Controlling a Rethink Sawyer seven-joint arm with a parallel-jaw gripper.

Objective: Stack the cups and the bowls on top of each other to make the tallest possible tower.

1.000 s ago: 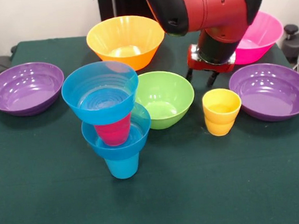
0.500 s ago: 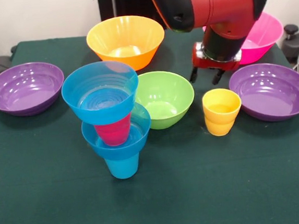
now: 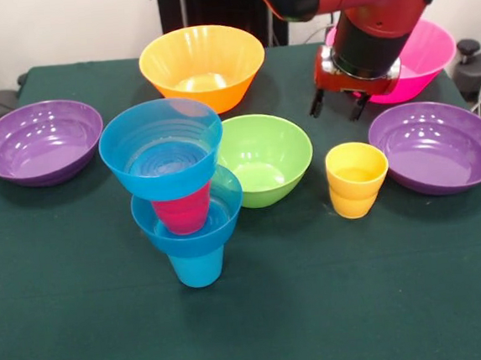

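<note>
The tower stands left of centre: a blue cup at the bottom, a small blue bowl on it, a red cup in that bowl, and a second blue bowl on top, tilted slightly. A yellow cup stands alone to the right of the lime green bowl. My gripper hangs open above and behind the yellow cup, holding nothing, its two dark fingers apart.
An orange bowl sits at the back. A pink bowl is at the back right, partly behind the arm. Purple bowls lie at far left and far right. The green cloth covers the table.
The arm and gripper have risen and drifted to the right, away from the yellow cup. The cups and bowls have not moved.
</note>
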